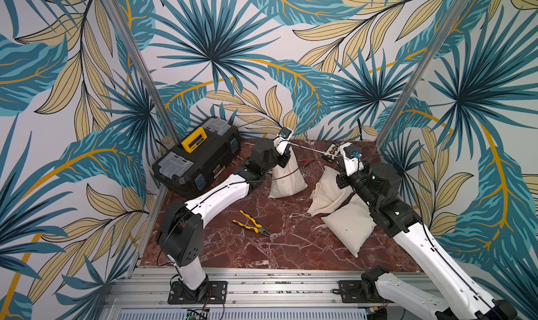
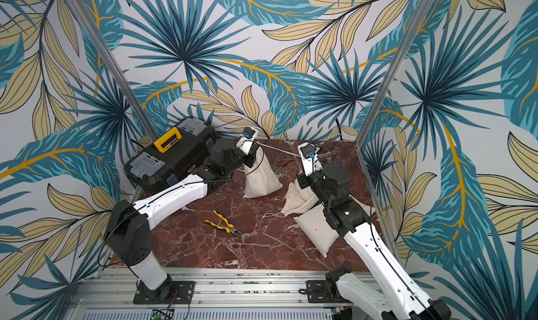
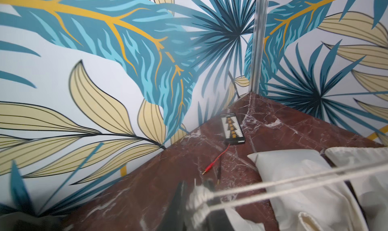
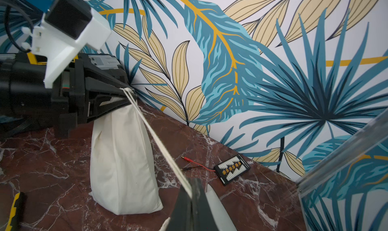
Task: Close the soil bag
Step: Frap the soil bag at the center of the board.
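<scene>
The soil bag (image 1: 286,177) is a cream cloth sack standing upright near the back of the marble table (image 1: 262,245); both top views (image 2: 260,180) and the right wrist view (image 4: 123,167) show it. My left gripper (image 1: 286,155) is shut on its gathered neck, seen bunched between the jaws in the left wrist view (image 3: 197,191). A white drawstring (image 1: 314,149) runs taut from that neck to my right gripper (image 1: 339,157), which is shut on the string's end (image 4: 194,182). In the left wrist view the drawstring (image 3: 299,179) shows as two strands.
Two more cream bags (image 1: 329,193) (image 1: 349,226) lie under the right arm. A black and yellow toolbox (image 1: 198,158) stands at the back left. Yellow-handled pliers (image 1: 251,224) lie mid-table. A black connector board (image 4: 232,170) with a red lead (image 3: 218,158) sits by the back wall.
</scene>
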{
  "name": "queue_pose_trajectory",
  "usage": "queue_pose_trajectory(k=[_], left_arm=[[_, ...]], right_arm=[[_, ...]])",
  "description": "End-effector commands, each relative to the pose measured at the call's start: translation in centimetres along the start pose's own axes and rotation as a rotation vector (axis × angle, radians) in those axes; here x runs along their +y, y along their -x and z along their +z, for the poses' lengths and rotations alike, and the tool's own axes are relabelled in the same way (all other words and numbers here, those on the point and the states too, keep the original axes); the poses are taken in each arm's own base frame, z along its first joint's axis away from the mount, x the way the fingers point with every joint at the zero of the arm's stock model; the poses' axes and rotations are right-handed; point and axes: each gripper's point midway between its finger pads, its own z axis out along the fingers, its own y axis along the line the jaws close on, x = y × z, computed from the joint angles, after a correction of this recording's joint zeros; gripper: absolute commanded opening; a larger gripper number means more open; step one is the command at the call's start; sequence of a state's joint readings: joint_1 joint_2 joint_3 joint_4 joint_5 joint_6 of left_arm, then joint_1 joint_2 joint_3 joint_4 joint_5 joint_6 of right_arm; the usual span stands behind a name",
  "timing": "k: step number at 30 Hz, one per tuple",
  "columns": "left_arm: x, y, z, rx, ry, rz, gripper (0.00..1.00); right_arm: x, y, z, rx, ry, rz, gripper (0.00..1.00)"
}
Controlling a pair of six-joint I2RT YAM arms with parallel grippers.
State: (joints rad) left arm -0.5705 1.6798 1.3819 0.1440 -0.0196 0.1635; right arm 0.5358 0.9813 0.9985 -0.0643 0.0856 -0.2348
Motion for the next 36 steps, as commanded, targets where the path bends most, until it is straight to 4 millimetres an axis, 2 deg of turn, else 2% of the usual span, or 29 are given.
queue_pose_trajectory(k=[1, 3, 4, 6, 10, 14, 16, 19, 27, 30, 33, 36], left_arm=[[19.5, -4.6, -8.1, 0.247, 0.707, 0.064, 0.14], [19.0, -2.8, -9.3, 0.201, 0.68, 0.082, 0.16], [18.6, -2.7, -9.6, 0.19, 0.656, 0.081, 0.17], [17.1, -3.8, -9.2, 0.193, 0.578, 0.053, 0.2], [13.7, -9.4, -7.8, 0.257, 0.459, -0.053, 0.22], [11.9, -15.7, -6.6, 0.381, 0.44, -0.13, 0.23], [11.5, -17.6, -6.2, 0.432, 0.44, -0.139, 0.25], [12.3, -18.5, -6.1, 0.448, 0.495, -0.12, 0.27], [16.4, -20.1, -6.9, 0.469, 0.646, -0.171, 0.29], [16.6, -20.5, -6.3, 0.475, 0.632, -0.182, 0.2], [17.7, -21.1, -6.3, 0.499, 0.663, -0.179, 0.0], [19.8, -21.1, -7.8, 0.504, 0.719, -0.19, 0.0]], right_arm=[[-5.8, 6.2, -2.3, -0.232, -0.237, 0.075, 0.0], [-4.6, 5.7, -0.4, -0.226, -0.177, 0.087, 0.0], [-4.1, 5.2, 0.5, -0.217, -0.152, 0.092, 0.0], [-3.3, 5.0, 2.0, -0.227, -0.113, 0.107, 0.0], [-3.0, 2.9, 3.9, -0.184, -0.123, 0.111, 0.0], [-3.5, -0.7, 4.9, -0.085, -0.182, 0.085, 0.0], [-3.1, -1.9, 4.6, -0.059, -0.172, 0.087, 0.0], [-3.6, -2.2, 3.1, -0.058, -0.202, 0.091, 0.0], [-6.0, -2.6, -1.5, -0.015, -0.33, 0.076, 0.0], [-5.4, -3.0, -1.8, -0.023, -0.303, 0.087, 0.0], [-5.4, -4.1, -1.7, 0.002, -0.311, 0.089, 0.0], [-5.7, -4.9, -1.8, 0.011, -0.335, 0.094, 0.0]])
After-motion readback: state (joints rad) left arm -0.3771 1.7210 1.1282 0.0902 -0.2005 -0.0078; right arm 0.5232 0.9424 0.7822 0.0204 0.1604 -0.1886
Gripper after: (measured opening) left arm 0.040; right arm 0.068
